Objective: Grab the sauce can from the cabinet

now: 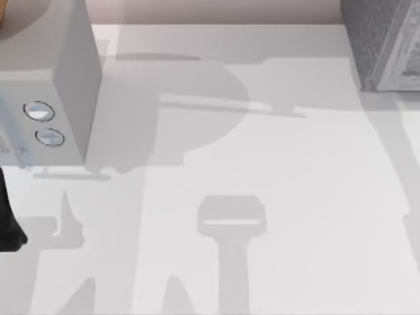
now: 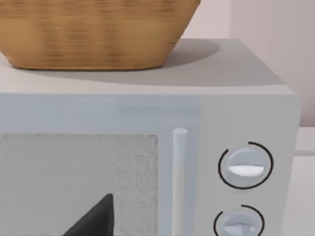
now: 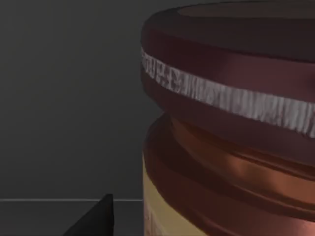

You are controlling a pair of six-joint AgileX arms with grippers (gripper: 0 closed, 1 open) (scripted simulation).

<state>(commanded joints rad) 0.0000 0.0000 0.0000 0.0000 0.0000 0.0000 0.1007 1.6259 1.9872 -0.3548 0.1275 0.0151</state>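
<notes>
The can [image 3: 231,123] sat close against the right pincer; neither pincer's opening could be told. The left faced the microwave [image 2: 147,162].

the left arm [image 1: 8,220] shows as a dark link at the table's 9 o'clock edge. 1 dark fingertip [image 2: 96,219] of the left gripper is visible, and 1 fingertip [image 3: 96,219] of the right gripper.

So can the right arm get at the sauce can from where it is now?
Probably yes. In the right wrist view the sauce can sits very close ahead inside a dark space, and nothing visible stands between the camera and it. Whether the gripper is open cannot be told.
</notes>
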